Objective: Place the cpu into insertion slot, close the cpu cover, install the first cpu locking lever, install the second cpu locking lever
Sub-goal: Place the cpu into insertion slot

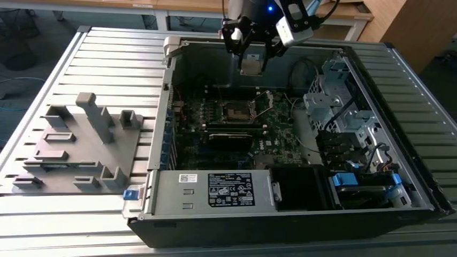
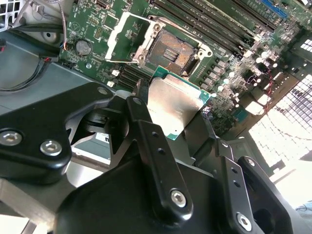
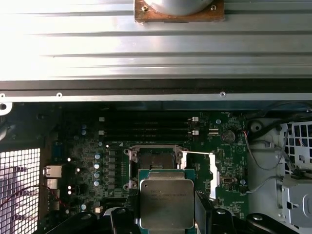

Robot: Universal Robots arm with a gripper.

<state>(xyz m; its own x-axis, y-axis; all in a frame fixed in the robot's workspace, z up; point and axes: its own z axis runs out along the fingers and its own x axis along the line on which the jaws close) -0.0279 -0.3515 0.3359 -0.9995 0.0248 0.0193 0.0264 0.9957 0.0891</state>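
Holding the cpu (image 2: 175, 105) by two opposite edges, the gripper (image 1: 251, 64) hangs above the insertion slot (image 2: 174, 52) and well apart from it. Its fingers are pinched on the chip, whose silvery top faces the wrist. The slot lies bare and dark inside its metal rim. The cpu cover (image 2: 127, 41) is swung up and open just beside the slot, so nothing is seated or closed yet.

The main danger, as I judge it, is a crooked landing. If the cpu meets the slot tilted or turned off square, a corner could dig into the slot's fine contacts and bend them. In both wrist views the chip sits off the slot's centre, though the camera angle may account for that. The grip is on thin edges, so a jolt could let the chip slide or drop onto the motherboard (image 1: 236, 136) around the slot. The raised cover stands close to the slot too, and a finger coming down on that side could strike it.
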